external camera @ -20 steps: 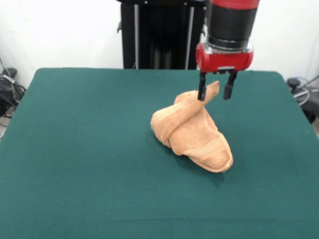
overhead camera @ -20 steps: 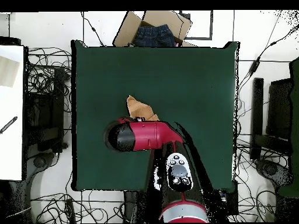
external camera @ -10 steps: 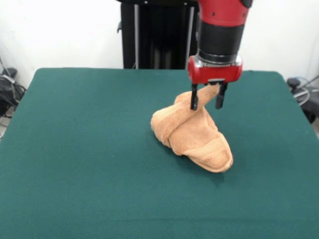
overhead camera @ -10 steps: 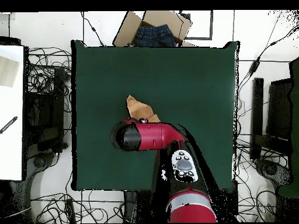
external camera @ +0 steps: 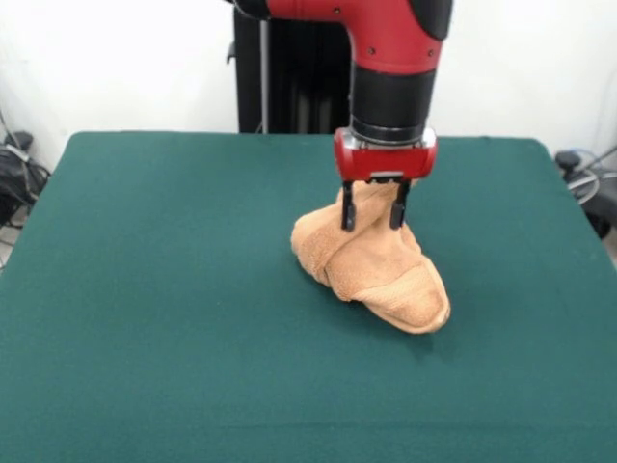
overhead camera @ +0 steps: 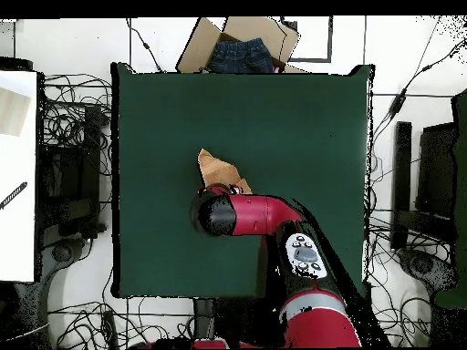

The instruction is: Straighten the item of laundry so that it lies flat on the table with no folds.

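1. The peach towel [external camera: 371, 262] lies bunched in a lump a little right of the front view's centre, with several folds wrapped over one another and a banded end spread toward the lower right.
2. In the overhead view a large part of the towel [overhead camera: 217, 169] shows, just left of the frame's centre; the arm covers the rest.
3. The gripper [external camera: 371, 206] hangs straight down over the top of the lump, its jaws parted to a moderate width and straddling the raised peak of cloth; the two dark fingers [external camera: 347, 208] sit on either side of that peak, and whether they press it I cannot tell.
4. The red and black arm [overhead camera: 251, 215] reaches in from the lower right of the overhead frame.
5. The green tabletop [external camera: 164, 289] extends well beyond the towel on every side.
6. A cardboard box [overhead camera: 239, 44] holding dark cloth sits past the tabletop's upper edge in the overhead view.
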Controlling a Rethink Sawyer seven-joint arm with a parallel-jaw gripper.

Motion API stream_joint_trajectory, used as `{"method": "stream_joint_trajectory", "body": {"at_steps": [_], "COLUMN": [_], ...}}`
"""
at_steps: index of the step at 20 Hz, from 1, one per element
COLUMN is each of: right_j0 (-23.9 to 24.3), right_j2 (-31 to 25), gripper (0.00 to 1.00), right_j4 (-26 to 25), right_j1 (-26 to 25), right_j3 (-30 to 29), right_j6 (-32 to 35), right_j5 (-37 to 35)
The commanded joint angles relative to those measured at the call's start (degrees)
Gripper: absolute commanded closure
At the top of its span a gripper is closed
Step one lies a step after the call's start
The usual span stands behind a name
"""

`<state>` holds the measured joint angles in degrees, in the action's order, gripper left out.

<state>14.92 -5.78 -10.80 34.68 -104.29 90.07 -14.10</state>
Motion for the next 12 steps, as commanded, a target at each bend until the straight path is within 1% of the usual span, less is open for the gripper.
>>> {"method": "stream_joint_trajectory", "body": {"at_steps": [1, 7, 12], "right_j0": [0.75, -2.12, -2.97], "right_j2": [-5.25, -3.96, -3.48], "gripper": [0.0, 0.0, 0.0], "right_j4": [-2.72, -0.59, -0.61], "right_j1": [-1.69, -0.57, 0.91], "right_j3": [-2.89, 4.79, 5.85], "right_j6": [4.33, 1.57, 1.57], "right_j5": [1.2, -10.64, -13.84]}}
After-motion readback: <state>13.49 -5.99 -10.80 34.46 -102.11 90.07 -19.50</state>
